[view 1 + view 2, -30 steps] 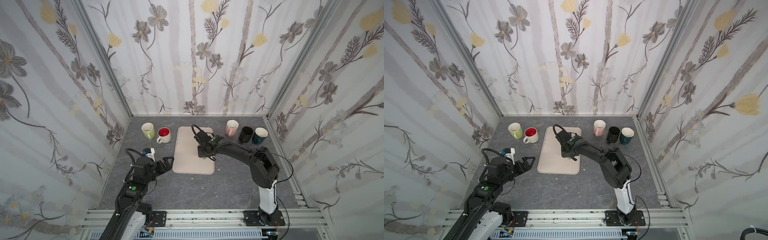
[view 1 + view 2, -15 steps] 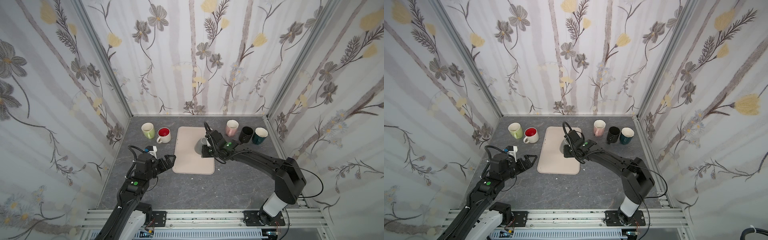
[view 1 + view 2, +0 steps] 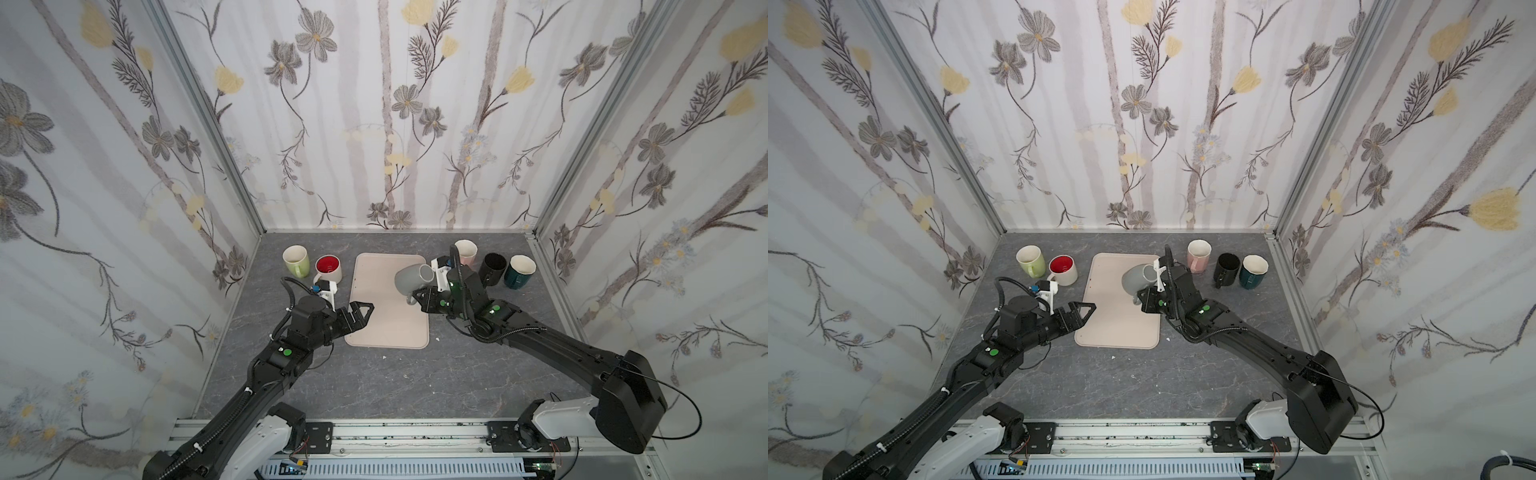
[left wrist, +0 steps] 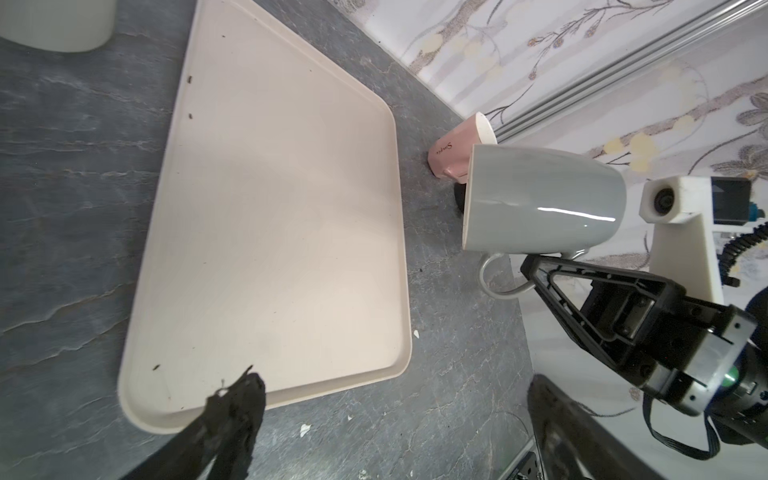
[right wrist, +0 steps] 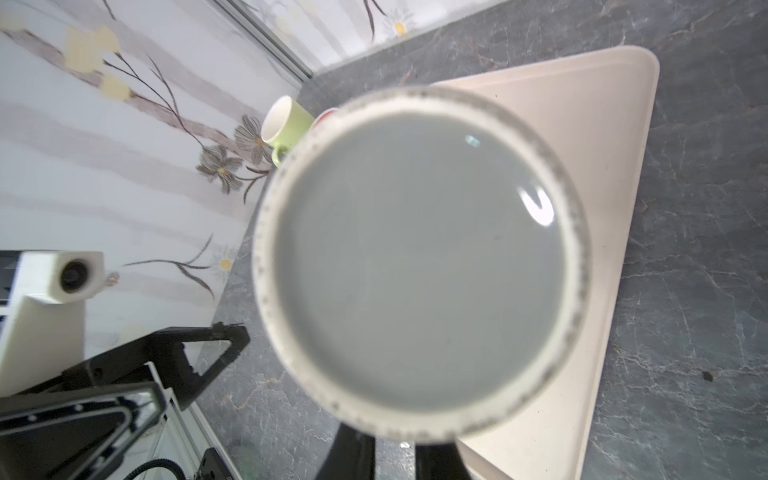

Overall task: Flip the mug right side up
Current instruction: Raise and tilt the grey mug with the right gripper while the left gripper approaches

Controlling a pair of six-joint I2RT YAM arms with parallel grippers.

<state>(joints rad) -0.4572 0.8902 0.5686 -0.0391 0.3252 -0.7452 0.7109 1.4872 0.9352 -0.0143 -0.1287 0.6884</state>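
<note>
Holds the left hand (image 3: 360, 317) wide apart and empty at the left edge of the tray (image 3: 386, 328) on the worktop (image 3: 374, 382), and pinches the grey mug (image 3: 409, 279) by its handle (image 4: 503, 295) in the tight-shut right hand (image 3: 417, 296), tipped sideways in the air near the tray's right edge.

Glossy grey mug (image 3: 408, 280) on its side, aloft above the beige tray (image 3: 376, 303), handle underneath, mouth leftward.

Enclosure: three walls (image 3: 353, 104) papered in a pale floral print, with grey and yellow blooms on grey stripes. Aluminium corner posts (image 3: 209, 120) at the back. Floor (image 3: 415, 382) is dark grey marbled slab with scattered white specks. Light even, diffuse.
</note>
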